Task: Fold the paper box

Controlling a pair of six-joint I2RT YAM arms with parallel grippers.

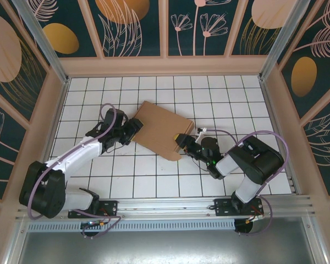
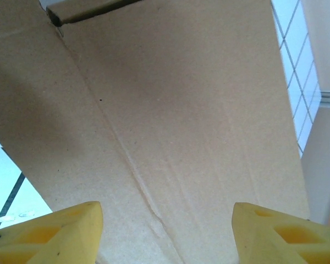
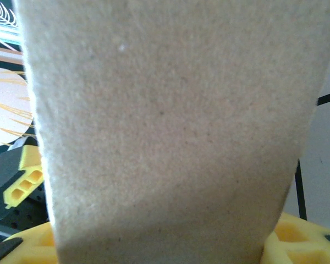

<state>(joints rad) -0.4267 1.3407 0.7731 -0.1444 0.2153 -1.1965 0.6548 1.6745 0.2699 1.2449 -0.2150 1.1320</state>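
Taking the paper box [image 1: 162,129] as the reference, we find it resting on the white tiled counter [image 1: 220,99], which extends past it on every side. The box sits as a flat brown cardboard panel turned at an angle to the tile lines, with a rounded tab [image 1: 176,155] at its near corner. We locate the left end effector [image 1: 129,127] at the left edge of the box, touching or just beside it; we cannot tell which from the top view. In the left wrist view the left end effector [image 2: 166,214] holds nothing: its yellow fingers [image 2: 60,231] stand wide apart, and the broad face of the box [image 2: 181,121] spans the gap beyond them without being pinched. A crease [image 2: 126,159] runs diagonally down that face, and a narrow slot [image 2: 93,10] shows at its upper left corner. We locate the right end effector [image 1: 182,141] at the near right edge of the box, beside the rounded tab. In the right wrist view a cardboard flap [image 3: 170,126] of the box rises between the yellow fingers [image 3: 305,242] of the right end effector [image 3: 159,245], one finger at each side edge of the flap. The jaws stand apart, but we cannot tell whether they press on the flap or merely flank it. Beyond the far side of the box, a wooden-framed wall [image 1: 176,65] with dark teal leaf-patterned panels borders the counter.
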